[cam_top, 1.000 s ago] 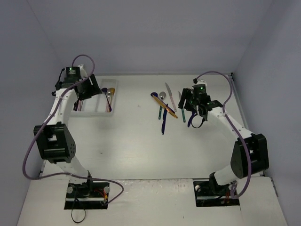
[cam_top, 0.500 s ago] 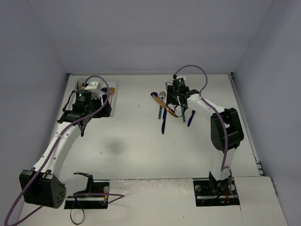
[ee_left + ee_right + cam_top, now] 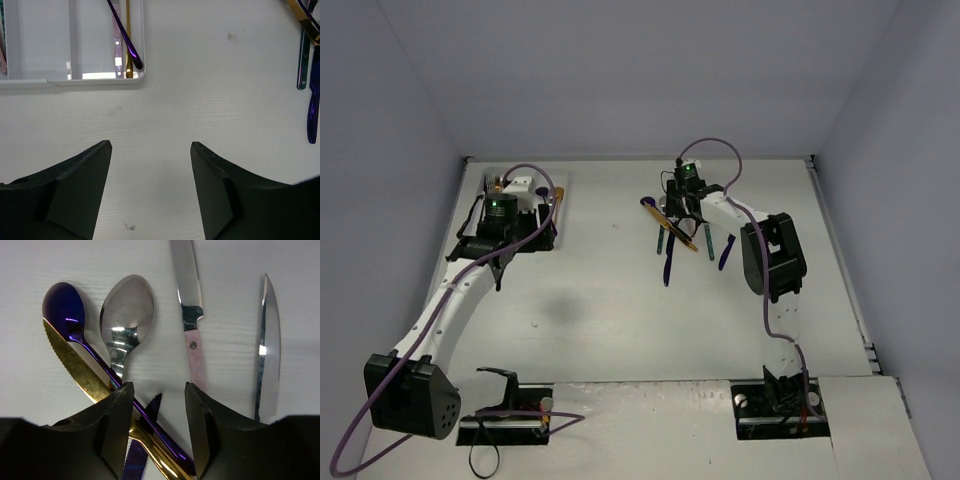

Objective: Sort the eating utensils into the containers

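The utensil pile lies at the table's centre right (image 3: 670, 240). My right gripper (image 3: 159, 390) (image 3: 682, 205) is open and hovers low over it. Between its jaws cross a blue-purple spoon handle (image 3: 165, 437), a gold knife (image 3: 75, 365) and a dark blue knife tip (image 3: 152, 407). Beyond lie a silver spoon (image 3: 127, 305), a pink-handled knife (image 3: 196, 352) and a silver knife (image 3: 267, 350). The white tray (image 3: 95, 80) (image 3: 564, 215) sits far left; its right compartment holds a purple spoon (image 3: 127, 45) and a gold utensil (image 3: 127, 30). My left gripper (image 3: 150, 150) (image 3: 520, 238) is open and empty, above the table just near of the tray.
More utensils lie beside the pile: a teal one (image 3: 660, 238), a long blue knife (image 3: 670, 262), a teal-handled one (image 3: 709, 245) and a dark blue one (image 3: 726, 252). Grey walls enclose the table on three sides. The left arm's shadow (image 3: 555, 305) falls on the table.
My right gripper has moved left and back, from beside the pile to over its top end. My left arm has swung from over the tray to just near of it.
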Available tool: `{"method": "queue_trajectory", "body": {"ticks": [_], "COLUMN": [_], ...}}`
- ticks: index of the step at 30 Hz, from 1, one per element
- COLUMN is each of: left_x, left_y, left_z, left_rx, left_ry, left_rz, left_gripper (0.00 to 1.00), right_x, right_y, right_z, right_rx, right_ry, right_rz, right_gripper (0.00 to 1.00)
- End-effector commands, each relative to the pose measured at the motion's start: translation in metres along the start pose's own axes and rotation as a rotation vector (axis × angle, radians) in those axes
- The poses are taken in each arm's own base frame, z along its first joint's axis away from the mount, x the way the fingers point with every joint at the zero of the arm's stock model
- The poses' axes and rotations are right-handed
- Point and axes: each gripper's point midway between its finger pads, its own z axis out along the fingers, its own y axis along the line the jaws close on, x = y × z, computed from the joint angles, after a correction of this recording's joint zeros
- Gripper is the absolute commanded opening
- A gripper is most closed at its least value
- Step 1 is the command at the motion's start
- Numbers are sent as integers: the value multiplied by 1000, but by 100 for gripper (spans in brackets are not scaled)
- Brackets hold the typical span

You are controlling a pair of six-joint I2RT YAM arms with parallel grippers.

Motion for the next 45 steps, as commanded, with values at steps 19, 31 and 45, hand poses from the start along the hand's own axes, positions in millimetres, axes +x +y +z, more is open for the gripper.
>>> {"method": "queue_trajectory", "body": {"ticks": [19,31,45], "left_x": [-33,-31,-30], "left_y": [-13,-16,-18], "left_z": [-4,0,-1], "left_rx": [57,73,83], "left_ry": [-94,-77,-76], "left_rz": [5,-2,-1], "left_gripper": [61,61,61], "right_x": [24,46,20], "right_y": [29,17,42], "right_z": [5,-2,-37], "right_rx": [-122,-112,-189], "right_ry": [40,84,15], "right_rz": [-240,-231,-236], "right_gripper": [43,29,44]}}
